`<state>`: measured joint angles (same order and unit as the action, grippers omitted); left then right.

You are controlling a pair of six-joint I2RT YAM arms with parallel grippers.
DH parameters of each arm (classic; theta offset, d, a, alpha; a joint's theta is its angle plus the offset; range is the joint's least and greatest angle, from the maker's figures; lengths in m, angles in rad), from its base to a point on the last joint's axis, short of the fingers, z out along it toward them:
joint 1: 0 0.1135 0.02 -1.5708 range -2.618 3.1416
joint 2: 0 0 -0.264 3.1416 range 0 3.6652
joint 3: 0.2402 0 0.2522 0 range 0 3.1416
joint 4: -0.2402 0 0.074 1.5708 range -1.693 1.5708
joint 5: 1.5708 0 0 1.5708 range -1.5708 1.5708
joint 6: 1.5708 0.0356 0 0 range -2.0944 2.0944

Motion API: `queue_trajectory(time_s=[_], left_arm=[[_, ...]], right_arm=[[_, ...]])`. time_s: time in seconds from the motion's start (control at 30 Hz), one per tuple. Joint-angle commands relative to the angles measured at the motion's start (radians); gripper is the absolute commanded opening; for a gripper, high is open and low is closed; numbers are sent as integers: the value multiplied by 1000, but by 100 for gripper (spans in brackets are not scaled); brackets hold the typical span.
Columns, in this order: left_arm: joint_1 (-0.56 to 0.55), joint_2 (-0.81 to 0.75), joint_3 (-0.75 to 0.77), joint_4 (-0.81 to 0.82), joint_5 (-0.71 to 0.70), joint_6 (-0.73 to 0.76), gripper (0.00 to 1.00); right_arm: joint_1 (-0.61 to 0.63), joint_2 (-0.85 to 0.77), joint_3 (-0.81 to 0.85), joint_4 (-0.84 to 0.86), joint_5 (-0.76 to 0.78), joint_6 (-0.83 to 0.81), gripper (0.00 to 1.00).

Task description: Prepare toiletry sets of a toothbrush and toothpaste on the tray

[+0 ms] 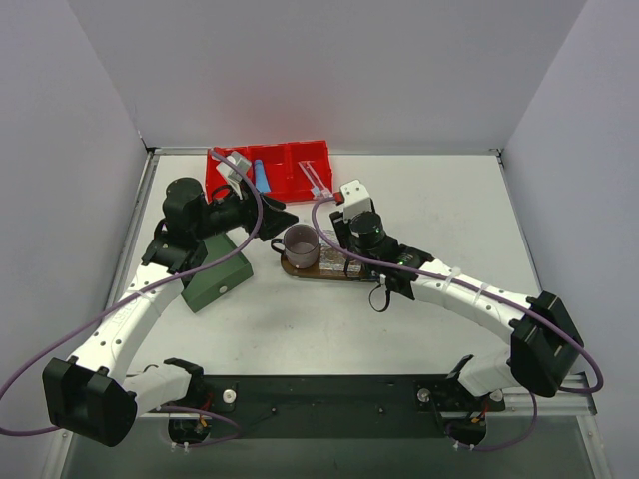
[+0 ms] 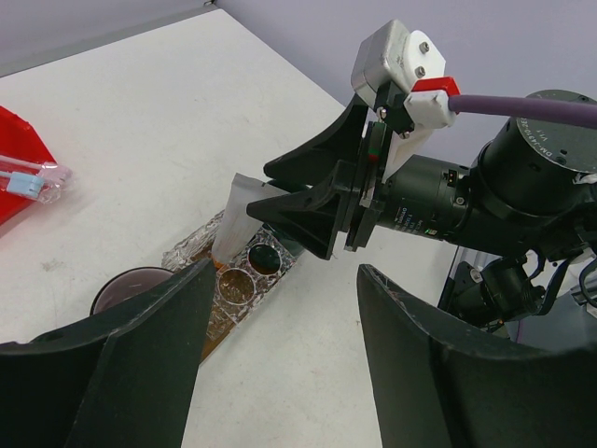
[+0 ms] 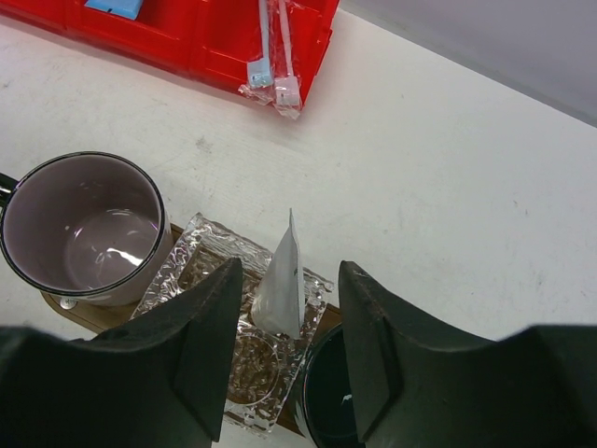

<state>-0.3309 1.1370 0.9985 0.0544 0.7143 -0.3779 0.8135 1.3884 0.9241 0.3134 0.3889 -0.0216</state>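
We take this for a robotics lab, most likely a purpose-built test cell, not a home or a shop. Plain grey panels [image 1: 329, 70] wall in a white table [image 1: 429, 200] on three sides. A left arm [image 1: 120, 324] and a right arm [image 1: 469, 296], both white, are bolted to a black base plate [image 1: 329, 394] at the near edge, and purple cables [image 2: 522, 105] loop along them.

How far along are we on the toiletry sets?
Done: no set is complete yet. In hand: the white toothpaste tube stands on the clear wrap on the tray, between the right gripper's open jaws. Left: the blue tube and both toothbrushes lie in the red bin. I see no brush on the tray. The left gripper is open and empty.
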Motion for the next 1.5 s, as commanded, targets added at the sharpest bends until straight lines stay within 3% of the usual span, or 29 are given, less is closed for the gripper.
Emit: queue_trajectory(time_s=[0.0, 0.23, 0.37, 0.47, 0.67, 0.87, 0.97, 1.37, 1.47], left_arm=[[7, -22, 2, 22, 2, 14, 72], [7, -20, 6, -7, -33, 25, 72], [7, -13, 11, -37, -82, 57, 72], [6, 6, 22, -103, -177, 111, 70], [-57, 102, 113, -287, -614, 213, 57], [-85, 343, 350, -438, -787, 255, 56], [-76, 510, 561, -565, -902, 270, 53], [-48, 1148, 1440, -1014, -1041, 222, 45], [-36, 1236, 1512, -1053, -1039, 205, 44]], right_arm=[[7, -35, 35, 1, 1, 14, 44], [-8, -87, 71, -66, -113, 20, 61], [-28, -133, 78, -105, -169, 58, 63], [-71, -193, 59, -108, -240, 107, 64], [-163, -305, 64, -203, -346, 179, 64], [-191, -410, 56, -293, -381, 207, 64], [-195, -469, 35, -309, -380, 213, 64], [-220, -624, -19, -401, -407, 215, 64], [-224, -643, -33, -402, -416, 207, 63]])
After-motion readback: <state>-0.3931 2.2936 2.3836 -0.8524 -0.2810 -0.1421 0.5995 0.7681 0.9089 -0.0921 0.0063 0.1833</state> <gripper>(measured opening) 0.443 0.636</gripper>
